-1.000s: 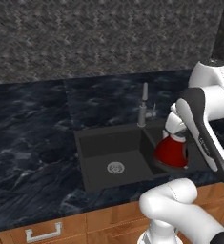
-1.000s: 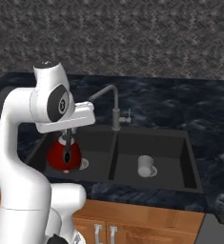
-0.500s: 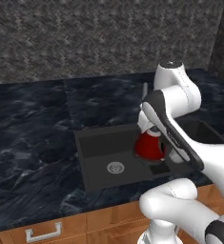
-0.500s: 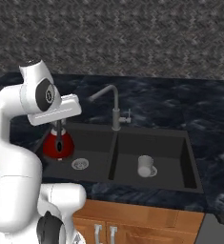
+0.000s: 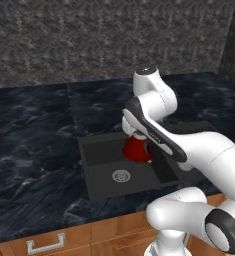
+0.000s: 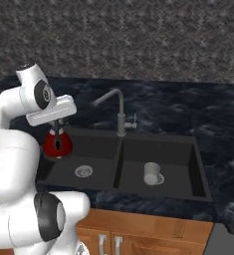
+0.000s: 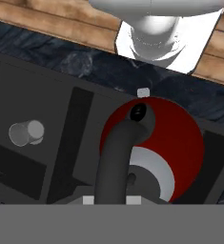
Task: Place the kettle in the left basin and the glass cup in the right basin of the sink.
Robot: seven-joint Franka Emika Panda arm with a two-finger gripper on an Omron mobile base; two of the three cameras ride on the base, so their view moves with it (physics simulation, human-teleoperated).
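The red kettle (image 5: 137,149) hangs by its top handle (image 7: 117,162) over the left basin (image 5: 101,162), clear of the floor and its silver drain (image 5: 120,175). My gripper (image 7: 111,200) is shut on that handle; in the right base view the gripper (image 6: 56,128) sits just above the kettle (image 6: 57,145). The kettle's red body (image 7: 182,138) shows beside the handle in the hand view. The glass cup (image 6: 151,173) stands upright on the floor of the right basin (image 6: 180,167); the cup (image 7: 25,133) also appears in the hand view.
A slim grey tap (image 6: 119,112) rises behind the thin wall between the basins. Dark marbled counter (image 5: 34,145) surrounds the black sink (image 6: 158,137), with a stone wall behind and wooden drawers (image 5: 46,243) below. My white arm (image 5: 189,145) reaches over the left basin.
The arm has swung left, carrying the kettle from near the dividing wall out over the left basin. The cup has not moved.
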